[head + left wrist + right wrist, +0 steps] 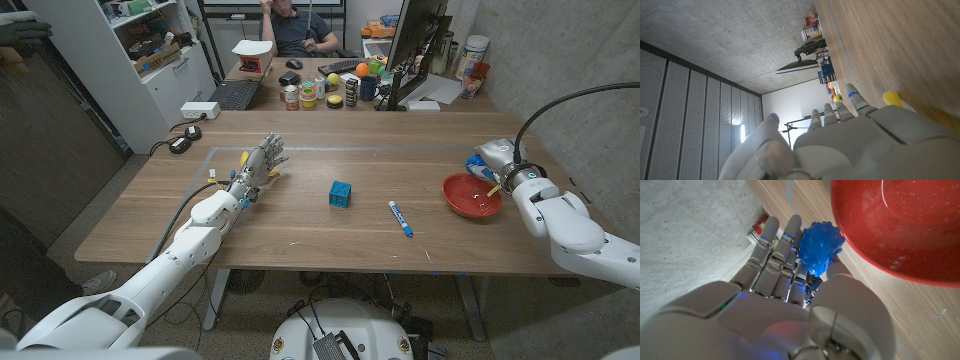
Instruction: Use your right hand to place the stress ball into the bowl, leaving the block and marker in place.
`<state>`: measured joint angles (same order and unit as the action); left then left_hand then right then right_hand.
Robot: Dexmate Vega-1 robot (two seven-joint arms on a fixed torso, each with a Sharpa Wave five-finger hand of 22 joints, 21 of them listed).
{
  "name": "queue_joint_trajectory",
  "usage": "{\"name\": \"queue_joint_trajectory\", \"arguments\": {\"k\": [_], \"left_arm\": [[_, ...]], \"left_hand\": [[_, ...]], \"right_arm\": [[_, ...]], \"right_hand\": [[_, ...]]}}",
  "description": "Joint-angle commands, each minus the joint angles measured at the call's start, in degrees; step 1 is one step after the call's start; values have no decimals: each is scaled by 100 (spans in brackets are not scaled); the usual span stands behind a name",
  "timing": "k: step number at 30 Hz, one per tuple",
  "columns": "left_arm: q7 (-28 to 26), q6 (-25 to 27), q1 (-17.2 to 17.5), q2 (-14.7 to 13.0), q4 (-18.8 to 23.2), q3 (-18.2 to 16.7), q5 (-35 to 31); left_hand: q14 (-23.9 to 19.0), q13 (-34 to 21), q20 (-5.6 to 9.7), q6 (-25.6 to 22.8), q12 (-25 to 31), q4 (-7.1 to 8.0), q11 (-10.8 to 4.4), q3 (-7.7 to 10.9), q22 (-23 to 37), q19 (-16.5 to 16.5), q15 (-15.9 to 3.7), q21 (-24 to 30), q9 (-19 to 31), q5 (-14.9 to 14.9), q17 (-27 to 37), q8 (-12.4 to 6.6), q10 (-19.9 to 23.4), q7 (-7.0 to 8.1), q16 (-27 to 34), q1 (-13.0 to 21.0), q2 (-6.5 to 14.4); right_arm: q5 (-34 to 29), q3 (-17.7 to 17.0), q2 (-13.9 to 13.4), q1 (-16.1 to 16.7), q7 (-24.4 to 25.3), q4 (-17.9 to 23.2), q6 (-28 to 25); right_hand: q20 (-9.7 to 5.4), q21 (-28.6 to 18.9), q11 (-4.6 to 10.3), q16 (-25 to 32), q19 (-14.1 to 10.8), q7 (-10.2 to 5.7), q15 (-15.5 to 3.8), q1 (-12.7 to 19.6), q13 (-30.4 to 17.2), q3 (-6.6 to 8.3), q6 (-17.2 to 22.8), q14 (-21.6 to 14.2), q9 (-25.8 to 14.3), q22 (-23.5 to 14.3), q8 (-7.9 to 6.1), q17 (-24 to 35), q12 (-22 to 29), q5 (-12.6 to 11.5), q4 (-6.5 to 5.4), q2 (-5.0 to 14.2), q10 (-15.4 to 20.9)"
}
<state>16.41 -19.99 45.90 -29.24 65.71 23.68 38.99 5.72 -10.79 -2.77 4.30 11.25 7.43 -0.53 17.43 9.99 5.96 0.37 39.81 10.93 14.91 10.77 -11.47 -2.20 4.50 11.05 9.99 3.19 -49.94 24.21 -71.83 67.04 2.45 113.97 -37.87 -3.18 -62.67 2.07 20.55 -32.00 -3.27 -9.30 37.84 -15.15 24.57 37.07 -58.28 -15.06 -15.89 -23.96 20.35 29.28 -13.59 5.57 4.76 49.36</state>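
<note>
My right hand (497, 160) is at the table's right side, just behind the red bowl (472, 196). In the right wrist view that hand (790, 305) pinches the bumpy blue stress ball (819, 247) between thumb and fingers, right beside the bowl's outer wall (890, 235). The ball is outside the bowl. A teal block (341, 194) stands mid-table, and a blue marker (400, 218) lies to its right, both well clear of the right hand. My left hand (258, 170) is over the table's left part with fingers spread, holding nothing; its palm side fills the lower left wrist view.
The table's right edge and a concrete wall are close to the right arm. Behind the table stands a second desk (330, 85) with a monitor, keyboards and small items, where a person (290, 25) sits. Cables and a power strip (198, 110) lie at the far left.
</note>
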Motion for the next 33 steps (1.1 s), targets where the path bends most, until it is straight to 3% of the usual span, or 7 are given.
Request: {"name": "queue_joint_trajectory", "arguments": {"k": [1,10,16,20,26,33], "left_arm": [[97,-11,-119,56,-179,29,-14],[155,-21,-162,91,-222,59,-28],[155,-13,-139,87,-154,75,-39],[172,-13,-111,72,-99,78,-32],[122,0,-37,0,21,40,-25],[96,8,-1,-54,60,1,-6]], "left_hand": [[40,-13,-29,40,26,5,7,-13,29,-27,-9,-16,19,39,15,-27,-30,24,-7,7,50],[42,-13,-26,48,26,6,17,-21,30,-34,-8,-30,19,41,15,-24,-32,19,-8,4,52],[43,-13,-33,48,24,7,11,-27,31,-32,-9,-42,19,43,15,-24,-37,20,-8,3,54],[43,-13,-33,51,24,7,12,-30,31,-37,-9,-48,19,44,15,-22,-38,16,-8,2,56],[41,-13,-30,49,27,7,18,-34,32,-45,-16,-56,19,45,15,-24,-32,20,-7,2,59],[43,-13,-29,51,26,8,16,-38,32,-47,-14,-66,19,47,15,-23,-34,20,-8,1,62]], "right_arm": [[841,-627,-647,1087,663,442,-563],[1729,-1388,-1119,2197,1534,835,-544],[2030,-1618,-1258,2523,1822,914,-173],[1894,-1272,-1134,2169,1657,915,-109],[1771,-780,-637,1556,1528,724,-61],[1573,-370,-416,1096,1324,558,2]], "right_hand": [[-139,38,258,-18,17,-94,-339,325,-11,46,137,-70,-27,18,-38,15,26,-43,-16,266,305],[-113,65,243,-71,55,-92,-331,282,7,24,125,-23,-31,79,-45,13,-4,-43,-46,233,247],[-126,94,253,-115,91,-93,-335,237,7,2,111,12,-33,138,-49,13,-12,-43,-80,210,218],[-131,104,235,-141,92,-96,-339,220,22,-8,97,28,-33,170,-48,5,-27,-44,-93,198,197],[-130,124,237,-180,118,-103,-342,209,40,-7,91,51,-33,207,-50,-13,-41,-49,-110,211,184],[-126,127,220,-197,104,-86,-342,215,46,10,115,46,-32,246,-64,-14,-39,-55,-131,260,194]]}}
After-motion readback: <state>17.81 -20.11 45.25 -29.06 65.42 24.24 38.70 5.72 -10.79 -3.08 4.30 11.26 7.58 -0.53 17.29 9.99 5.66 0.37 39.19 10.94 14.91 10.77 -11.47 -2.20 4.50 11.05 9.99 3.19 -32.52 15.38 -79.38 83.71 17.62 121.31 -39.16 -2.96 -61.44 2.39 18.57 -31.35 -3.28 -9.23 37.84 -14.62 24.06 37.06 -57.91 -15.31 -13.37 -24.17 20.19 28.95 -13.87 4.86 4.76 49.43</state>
